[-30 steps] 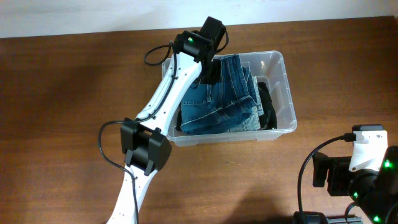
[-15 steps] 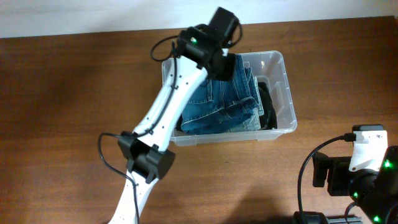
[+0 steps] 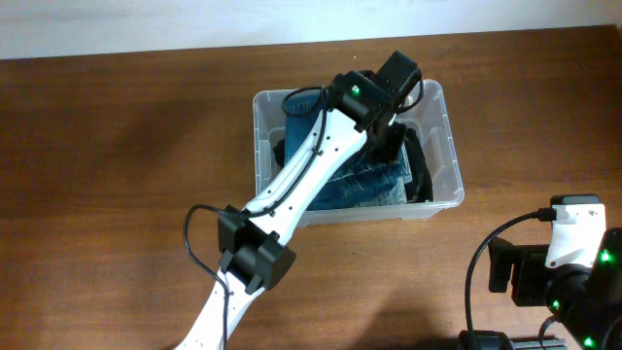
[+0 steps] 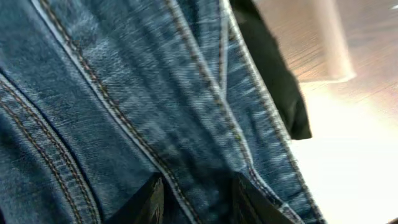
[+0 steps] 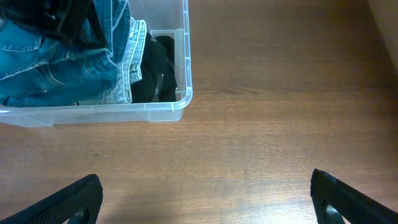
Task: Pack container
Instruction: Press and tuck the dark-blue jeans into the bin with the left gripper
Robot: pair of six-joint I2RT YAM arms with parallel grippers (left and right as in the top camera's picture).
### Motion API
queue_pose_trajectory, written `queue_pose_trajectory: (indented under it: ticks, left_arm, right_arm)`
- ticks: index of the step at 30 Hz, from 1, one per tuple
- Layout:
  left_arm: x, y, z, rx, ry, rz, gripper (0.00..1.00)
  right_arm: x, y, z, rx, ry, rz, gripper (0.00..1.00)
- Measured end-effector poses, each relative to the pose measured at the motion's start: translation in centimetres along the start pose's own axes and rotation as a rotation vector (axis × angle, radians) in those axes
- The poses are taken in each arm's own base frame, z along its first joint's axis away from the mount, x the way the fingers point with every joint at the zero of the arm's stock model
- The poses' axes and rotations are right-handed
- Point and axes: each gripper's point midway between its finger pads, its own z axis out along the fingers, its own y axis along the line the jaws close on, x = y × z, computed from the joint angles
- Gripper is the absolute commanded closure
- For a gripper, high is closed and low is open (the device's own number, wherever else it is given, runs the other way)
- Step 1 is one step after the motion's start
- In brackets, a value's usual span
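The clear container (image 3: 449, 126) stands at the back middle of the table, filled with folded blue jeans (image 3: 374, 183) and a black garment (image 3: 420, 170) along its right side. My left gripper (image 3: 389, 131) reaches down into the container's right half. In the left wrist view its fingers (image 4: 199, 199) are pressed into the jeans (image 4: 124, 93) with a denim fold and seam between them; the black garment (image 4: 273, 81) lies beside. My right gripper (image 5: 205, 199) is open and empty over bare table, in front of the container's corner (image 5: 183, 62).
The right arm's base (image 3: 573, 253) sits at the table's front right corner with cables. The left arm (image 3: 292, 194) stretches diagonally from the front middle over the container's front wall. Brown wooden table (image 3: 117, 175) surrounds the container.
My left gripper has moved from the container's back left to its right half. A dark garment now shows at the container's left side. The right arm has not moved.
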Motion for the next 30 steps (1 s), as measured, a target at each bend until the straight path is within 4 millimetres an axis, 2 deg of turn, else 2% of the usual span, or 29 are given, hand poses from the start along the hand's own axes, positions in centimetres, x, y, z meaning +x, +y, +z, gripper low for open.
queue_pose_trajectory:
  ticks: [4,30]
  left_arm:
    - [0.6,0.4,0.5,-0.019,0.030,-0.003,0.64]
    - [2.7,3.9,0.1,-0.177,0.098,-0.154,0.64]
  right_arm:
    - [0.0,0.0,0.0,0.000,0.000,0.000,0.02]
    - [0.0,0.0,0.0,0.000,0.000,0.000,0.02]
